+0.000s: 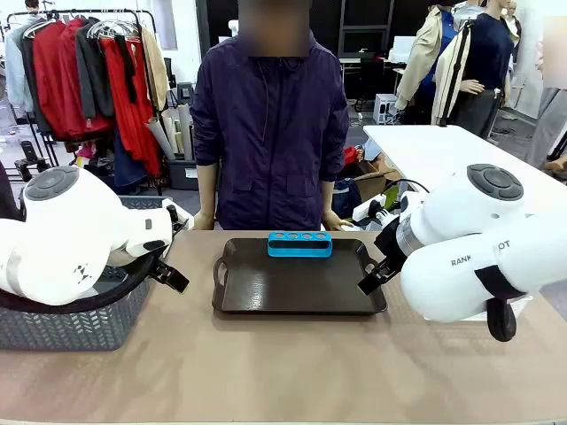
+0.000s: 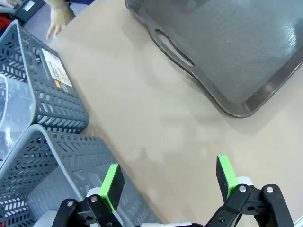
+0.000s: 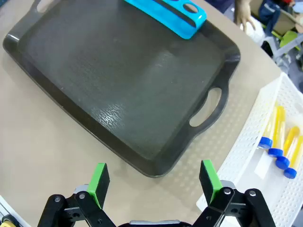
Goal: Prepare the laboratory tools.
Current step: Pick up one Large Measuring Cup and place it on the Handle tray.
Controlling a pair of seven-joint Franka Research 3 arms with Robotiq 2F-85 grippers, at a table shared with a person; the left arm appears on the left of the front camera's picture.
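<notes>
- Green-padded left gripper: jaws stand wide apart with nothing between them, over bare tan table, between the grey mesh baskets and the tray's left handle.
- Green-padded right gripper: jaws likewise spread, holding nothing, above the near right corner of the tray.
- Grey mesh baskets: two, side by side at the robot's left. A clear plastic vessel lies in the farther one; its type cannot be told.
- White perforated basket: just beside the tray's right handle. Blue-capped tubes of yellow liquid lie flat in it, side by side.
- Dark brown rectangular tray: at the table's centre, long side facing the robot, handles left and right.
- Small blue plastic rack: inside the tray against its far rim, lengthwise, four round holes facing up.
- Person: stands at the far edge in a dark purple jacket, both hands resting on the table behind the tray.
</notes>
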